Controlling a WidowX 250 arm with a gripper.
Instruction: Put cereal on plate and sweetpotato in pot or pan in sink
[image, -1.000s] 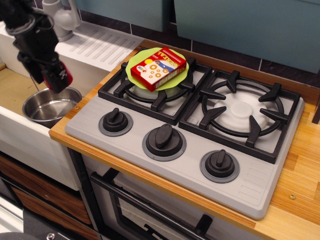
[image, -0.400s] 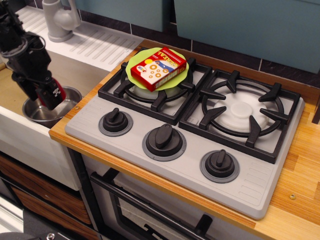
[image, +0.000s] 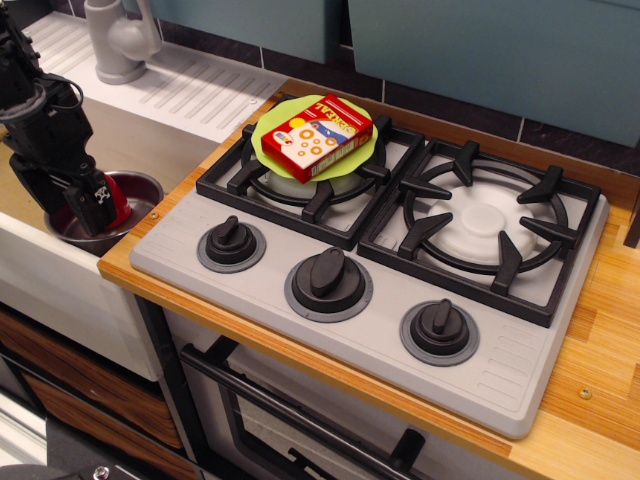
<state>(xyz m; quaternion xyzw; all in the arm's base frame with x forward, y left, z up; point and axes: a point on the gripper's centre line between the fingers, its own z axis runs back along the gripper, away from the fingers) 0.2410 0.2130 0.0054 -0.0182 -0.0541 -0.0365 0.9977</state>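
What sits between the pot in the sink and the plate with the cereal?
In the only view: the wooden counter edge and the left burner grate. No loose object lies between the pot and the plate.

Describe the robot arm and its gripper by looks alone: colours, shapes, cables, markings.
The arm is black all over, built of blocky, angular segments. Thin black cables loop loosely along its upper part. The gripper is black too, with chunky fingers, and a small white marking shows near its tip; the marking is too small to read. No sleeve or cover is visible. Only the arm's lower end is in frame.
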